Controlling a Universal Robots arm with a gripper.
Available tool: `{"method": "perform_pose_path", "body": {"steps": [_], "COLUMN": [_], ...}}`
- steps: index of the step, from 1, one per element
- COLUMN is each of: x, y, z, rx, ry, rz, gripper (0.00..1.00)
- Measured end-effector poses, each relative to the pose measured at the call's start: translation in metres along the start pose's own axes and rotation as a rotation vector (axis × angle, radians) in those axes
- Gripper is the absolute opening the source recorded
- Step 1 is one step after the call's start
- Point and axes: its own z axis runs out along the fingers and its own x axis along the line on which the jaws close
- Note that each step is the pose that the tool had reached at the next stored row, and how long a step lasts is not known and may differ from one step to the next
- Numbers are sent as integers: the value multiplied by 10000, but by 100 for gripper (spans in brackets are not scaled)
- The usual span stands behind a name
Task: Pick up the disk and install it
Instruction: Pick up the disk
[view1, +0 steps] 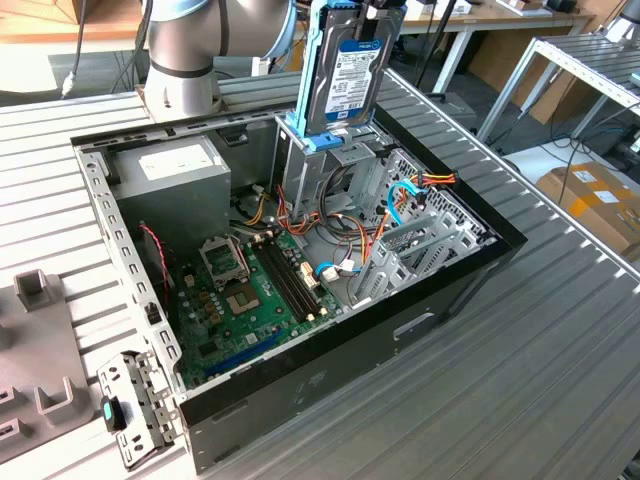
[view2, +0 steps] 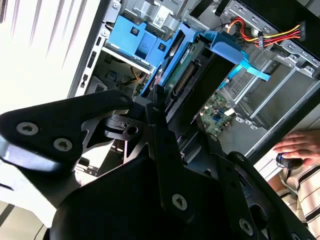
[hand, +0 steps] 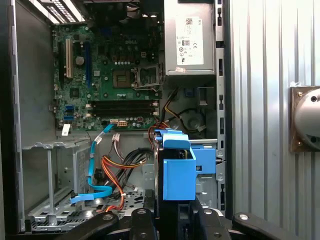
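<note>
Above the case (view1: 330, 352), the gripper (hand: 174, 214) is clamped on the disk (view1: 346, 72), holding it upright on edge, its lower end just over the bay (view1: 310, 175); power supply (view1: 170, 175) and motherboard (view1: 245, 290) lie beyond inside the case.

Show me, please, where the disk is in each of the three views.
Exterior view: disk stands upright above the open computer case.
Second wrist view: disk edge-on, green board showing.
First wrist view: disk end-on, blue frame nearest.
Shared landmark: blue cable.

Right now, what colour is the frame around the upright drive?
Bright blue plastic frame edging the grey-silver metal disk; exterior view best.
</note>
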Motion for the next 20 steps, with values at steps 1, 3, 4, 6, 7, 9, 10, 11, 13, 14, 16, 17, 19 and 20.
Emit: {"method": "perform_pose_path", "body": {"steps": [1,3,4,6,7,9,10,11,13,14,16,17,19,20], "x": [16,60,92,147,168,230,253,307,404,447,546,588,629,646], "y": [0,-2,-2,-4,-5,-6,-7,-8,-11,-12,-15,-16,-17,-20], "z": [-1,1,1,1,1,2,3,3,4,4,6,6,7,8], "rx": [0,0,0,0,0,0,0,0,0,0,0,0,0,0], "ry": [2,0,0,1,2,0,0,0,0,1,1,1,0,1], "rz": [0,0,0,0,0,0,0,1,2,3,8,12,14,14], "gripper": [35,35,35,35,35,35,35,35,35,35,35,35,35,35]}}
